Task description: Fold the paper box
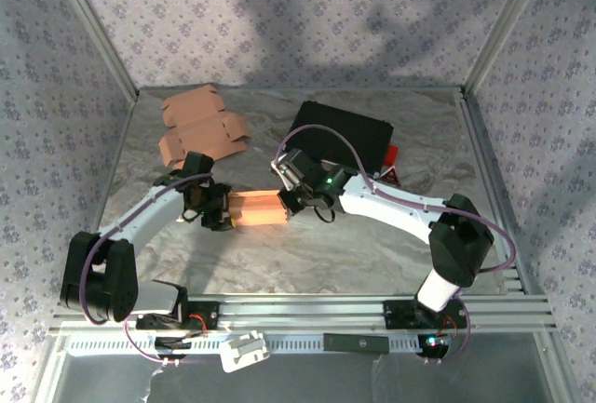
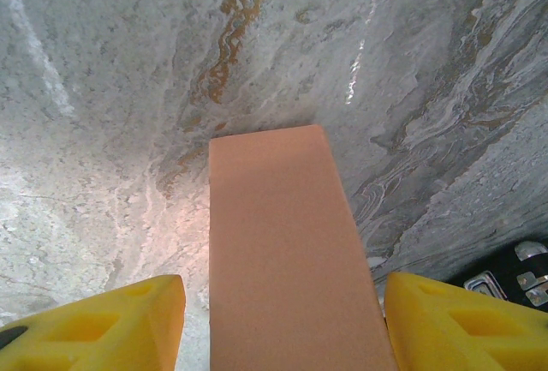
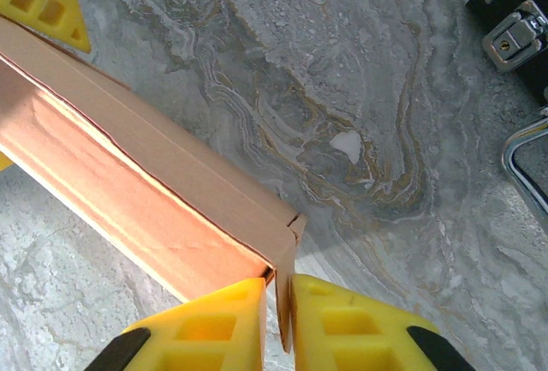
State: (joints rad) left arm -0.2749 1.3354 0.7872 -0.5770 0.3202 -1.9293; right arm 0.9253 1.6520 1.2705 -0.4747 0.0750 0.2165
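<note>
I have the right end effector [image 3: 287,324] clenched on one end of the paper box [image 1: 259,208], lying mid-tabletop [image 1: 326,254] between the 2 arms, while the left end effector [image 1: 212,206] straddles the other end, released, probably steadying it for folding.

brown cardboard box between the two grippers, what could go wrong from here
The right gripper pinches only a thin wall edge of the brown cardboard box; a pull could tear or crease it.
The left gripper stands open around the box, a gap on one side, so the box could twist or slip.
</note>
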